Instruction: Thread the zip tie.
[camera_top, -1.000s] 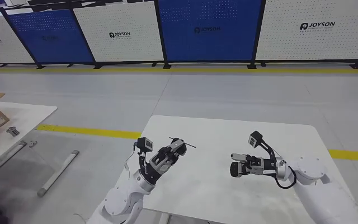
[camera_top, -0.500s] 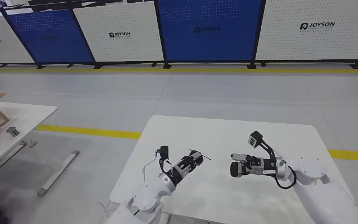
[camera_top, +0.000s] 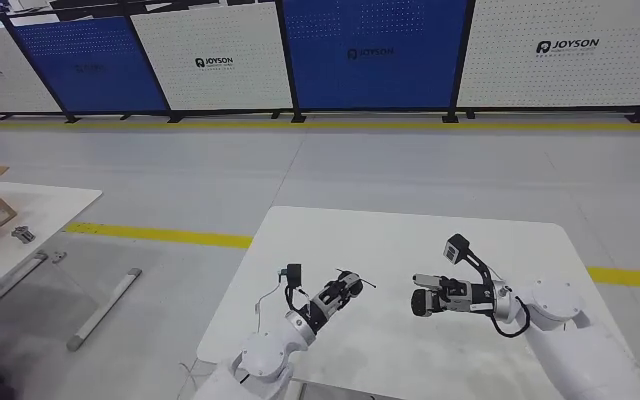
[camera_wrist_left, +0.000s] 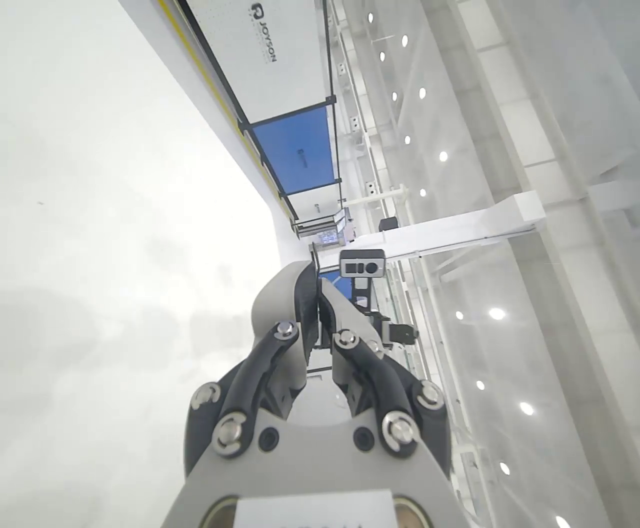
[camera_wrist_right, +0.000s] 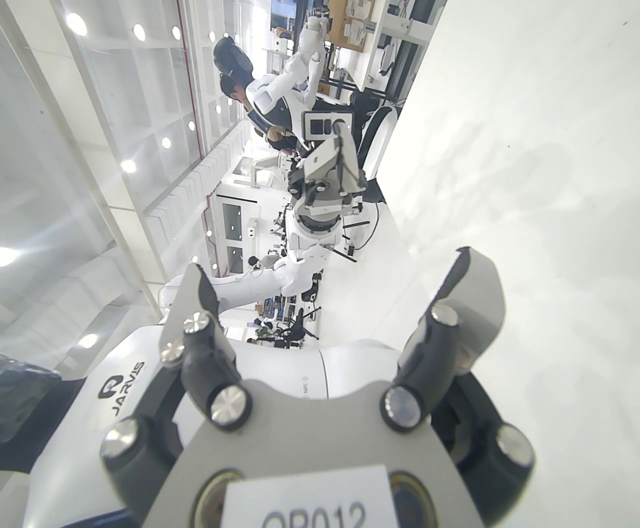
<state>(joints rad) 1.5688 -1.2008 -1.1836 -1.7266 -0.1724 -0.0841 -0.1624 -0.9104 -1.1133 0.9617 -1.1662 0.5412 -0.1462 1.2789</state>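
Right, the left jaws are pressed together on the zip tie (camera_wrist_left: 313, 257), a thin black strip pinched flat between the pads, with a short end poking out past the fingertips. From above, the zip tie (camera_top: 368, 283) shows as a fine dark line crossing the fingertips. Its long axis runs roughly level, from the far left down toward the near right, and its freer end points toward the right arm (camera_top: 540, 300). From the right wrist camera the strip (camera_wrist_right: 339, 150) lies along the face of the closed left fingers.

The right jaws are spread wide, gripping nothing, and aimed at the left ones (the two are near but apart). Both hang over the near half of the white tabletop (camera_top: 400, 230); I cannot tell whether the tie touches it.

Further out, a second table (camera_top: 50, 205) sits at the left edge, a yellow floor line (camera_top: 150, 234) runs behind, and blue and white panels (camera_top: 370, 50) close off the back.
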